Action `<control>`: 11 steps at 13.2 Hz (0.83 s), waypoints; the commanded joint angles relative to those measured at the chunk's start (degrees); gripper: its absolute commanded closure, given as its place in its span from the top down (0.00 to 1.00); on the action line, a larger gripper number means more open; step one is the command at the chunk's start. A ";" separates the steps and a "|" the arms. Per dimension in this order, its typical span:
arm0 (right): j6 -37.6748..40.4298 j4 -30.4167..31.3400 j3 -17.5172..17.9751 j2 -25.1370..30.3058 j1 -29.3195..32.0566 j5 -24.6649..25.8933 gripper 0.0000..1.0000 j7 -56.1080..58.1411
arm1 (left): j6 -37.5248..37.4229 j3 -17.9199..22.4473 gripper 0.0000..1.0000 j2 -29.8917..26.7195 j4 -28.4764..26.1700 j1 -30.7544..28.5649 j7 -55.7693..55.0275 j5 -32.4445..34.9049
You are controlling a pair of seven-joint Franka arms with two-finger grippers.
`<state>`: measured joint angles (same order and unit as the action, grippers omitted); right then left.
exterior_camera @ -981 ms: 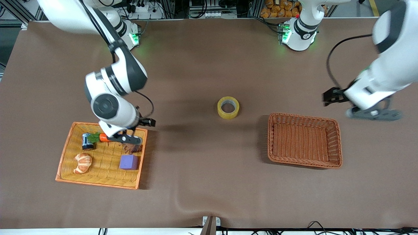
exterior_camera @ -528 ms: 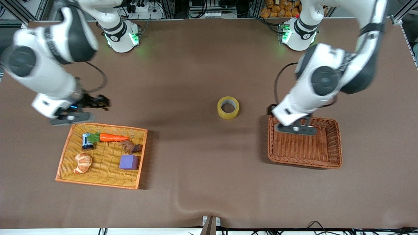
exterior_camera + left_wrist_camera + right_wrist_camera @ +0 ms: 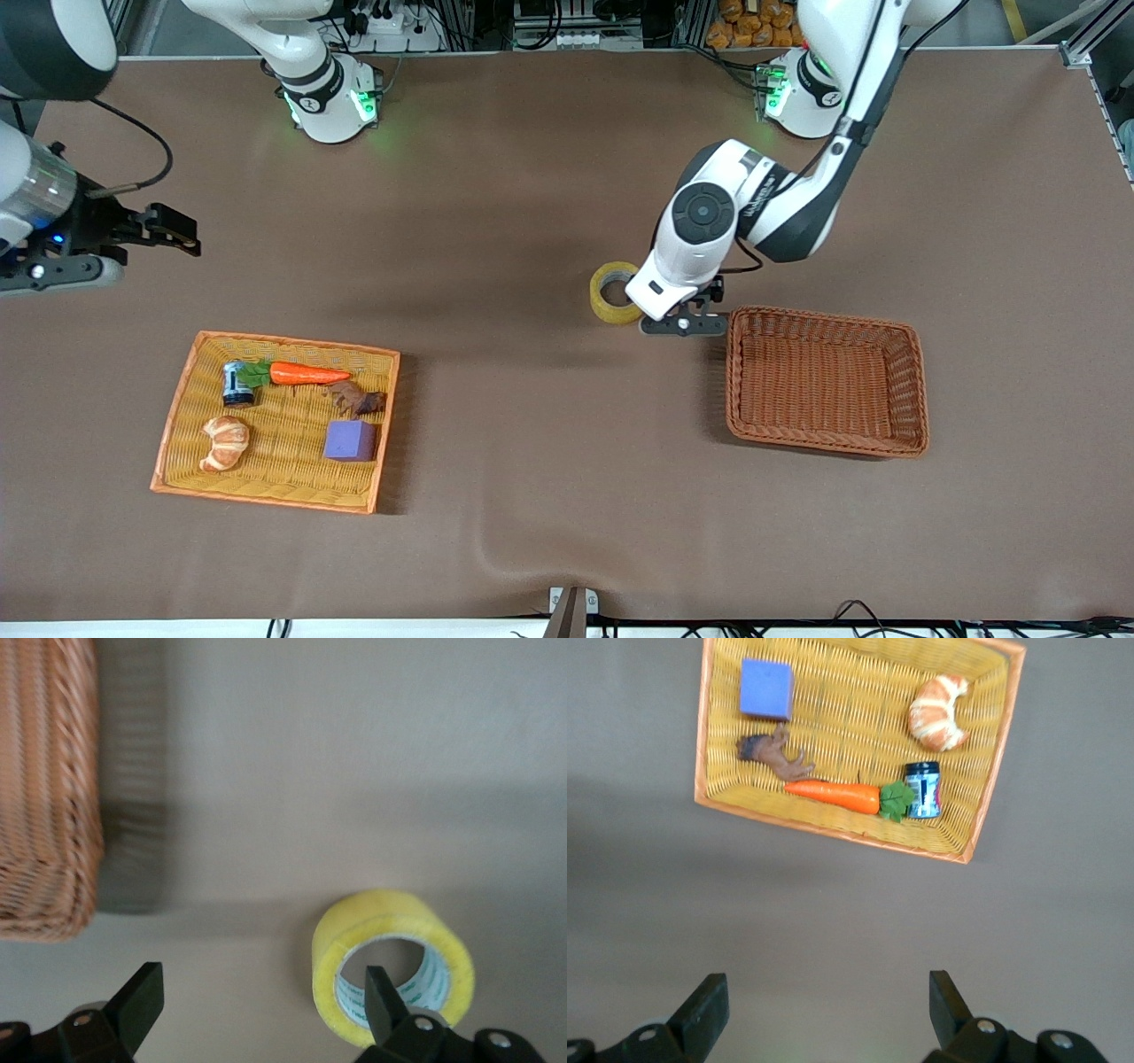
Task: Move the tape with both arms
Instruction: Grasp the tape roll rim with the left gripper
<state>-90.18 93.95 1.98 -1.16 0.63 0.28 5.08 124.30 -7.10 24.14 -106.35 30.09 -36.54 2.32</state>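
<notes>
Yellowish packing tape (image 3: 613, 293) is lying flat on the brown table (image 3: 532, 496), mid-table, between the orange tray (image 3: 174, 413) and the empty brown wicker basket (image 3: 917, 390), just beside the basket's end nearer the right arm.

Change since half a second ago: the left arm is swinging off the basket and is now over the tape. The left gripper (image 3: 257, 1014) is hovering above the roll with fingers spread wide, nothing between them; one fingertip (image 3: 379, 992) is sitting over the roll's grey-white core, the other over bare table toward the basket. Not yet centred on the ring.

The right gripper (image 3: 824, 1005) is also released and empty, pulling away from the tray toward the right arm's end of the table and waiting there. Tray contents unchanged: carrot (image 3: 304, 374), croissant (image 3: 225, 442), purple cube (image 3: 349, 439), small can (image 3: 236, 384), brown figure (image 3: 356, 400).

Judgement: tape appears staged mid-table for handover; the left arm's pickup is starting, with the basket the likely destination.
</notes>
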 commanded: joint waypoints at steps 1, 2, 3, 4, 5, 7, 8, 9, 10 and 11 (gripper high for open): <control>1.06 -2.53 -2.06 -0.07 -0.98 -1.25 1.00 -0.86 | 2.34 0.51 1.00 0.46 -2.81 2.07 -2.30 -0.04; 1.23 -3.06 -2.50 0.01 -0.81 -1.42 1.00 -1.39 | 3.74 0.42 1.00 1.08 -3.16 2.86 -3.88 -0.04; 1.76 -3.16 -3.38 0.01 -0.98 -1.51 1.00 -1.57 | 5.15 0.42 1.00 2.22 -3.17 3.48 -5.37 -0.04; 2.11 -3.59 -4.17 0.19 -1.16 -1.51 1.00 -1.48 | 6.90 0.42 1.00 3.27 -3.08 3.83 -6.08 -0.04; 2.20 -3.77 -4.35 0.54 -1.24 -1.51 1.00 -1.57 | 8.75 0.42 1.00 4.24 -3.17 3.92 -6.26 -0.12; 2.55 -3.77 -4.26 1.50 -1.07 -1.43 1.00 -1.48 | 9.91 0.42 1.00 5.74 -3.08 3.84 -7.40 -0.38; 3.08 -3.68 -4.26 1.77 -0.98 -1.43 1.00 -1.48 | 9.91 0.42 1.00 6.00 -3.25 3.92 -7.50 -0.39; 3.43 -3.68 -4.26 1.86 -1.07 -1.34 1.00 -1.48 | 9.91 0.42 1.00 6.09 -3.69 4.53 -7.58 -0.39; 3.26 -3.68 -4.26 1.86 -0.90 -1.25 1.00 -1.48 | 9.91 0.42 1.00 6.18 -3.87 5.06 -7.67 -0.39; 3.34 -3.68 -4.26 1.95 -0.72 -1.34 1.00 -1.39 | 9.91 0.42 1.00 6.18 -4.22 5.07 -8.28 -0.39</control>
<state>-87.67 90.23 -1.56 -0.13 0.44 -0.25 4.62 133.47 -7.08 30.75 -109.69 34.07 -43.08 2.32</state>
